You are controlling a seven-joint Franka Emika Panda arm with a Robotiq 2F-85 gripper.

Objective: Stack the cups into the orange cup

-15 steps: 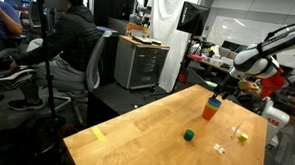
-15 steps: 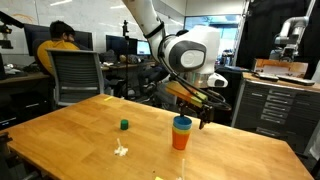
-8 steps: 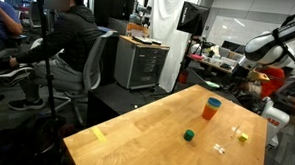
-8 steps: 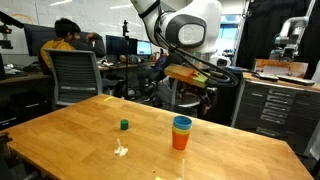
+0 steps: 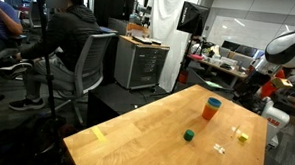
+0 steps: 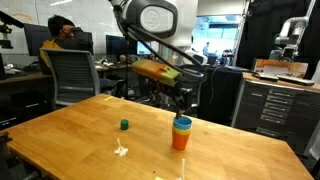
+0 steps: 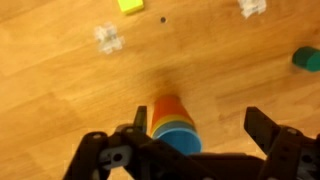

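Observation:
The orange cup stands upright on the wooden table, with the yellow cup and then the blue cup nested inside it. The stack also shows in an exterior view. In the wrist view the orange cup, a yellow band and the blue cup lie below and between the fingers. My gripper is open and empty. It hangs above the stack, clear of it.
A small dark green block sits near the stack. A tiny yellow piece and small clear pieces lie on the table. Office chairs and a cabinet stand beyond its edges.
My gripper has risen up and away from the cup stack. The stack has not moved.

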